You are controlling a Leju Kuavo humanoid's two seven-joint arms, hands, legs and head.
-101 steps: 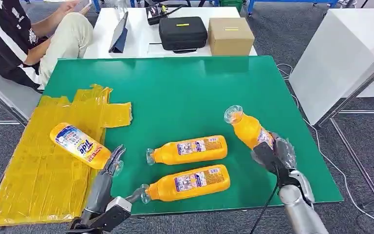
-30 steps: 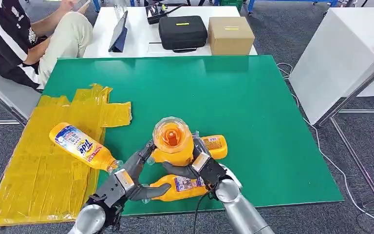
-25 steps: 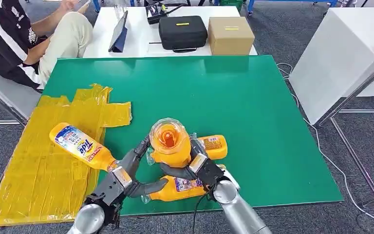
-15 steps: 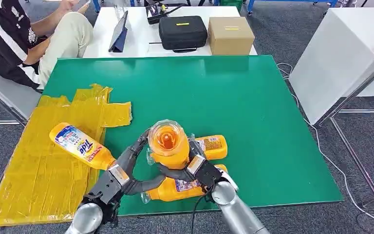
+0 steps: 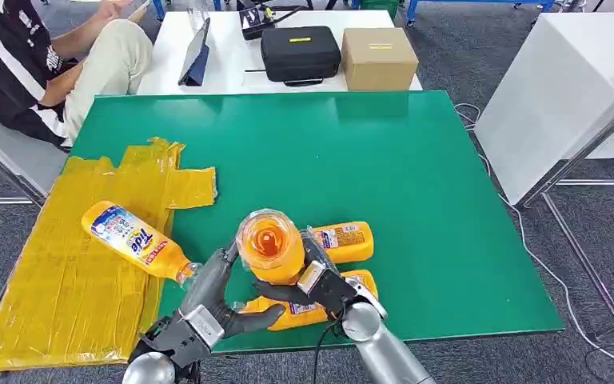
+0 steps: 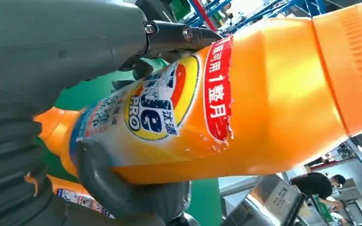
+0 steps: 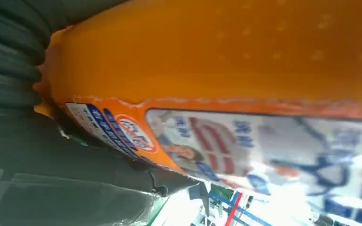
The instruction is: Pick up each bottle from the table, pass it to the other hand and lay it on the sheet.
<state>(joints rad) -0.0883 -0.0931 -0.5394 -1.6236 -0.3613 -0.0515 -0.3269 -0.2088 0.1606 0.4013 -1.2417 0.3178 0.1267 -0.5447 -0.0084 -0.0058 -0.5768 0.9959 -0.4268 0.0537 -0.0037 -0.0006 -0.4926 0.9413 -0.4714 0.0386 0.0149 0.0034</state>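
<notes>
Green bench [image 5: 416, 160]; handover step: right hand [image 5: 324, 282] grasps the upright bottle [image 5: 269, 244], left hand is open beside it; next, left should grip it, right let go, left carries it to yellow sheet [image 5: 64, 280].

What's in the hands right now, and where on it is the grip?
One orange bottle, upright with its cap up. Only the right hand grips its lower body.

Both silver arms rise from below and meet at centre. The left robot hand [image 5: 208, 308] holds thumb and dark fingers [image 6: 179, 35] open beside the raised orange bottle [image 5: 269, 244], while the right robot hand [image 5: 324, 286] grips it from the opposite side.
</notes>
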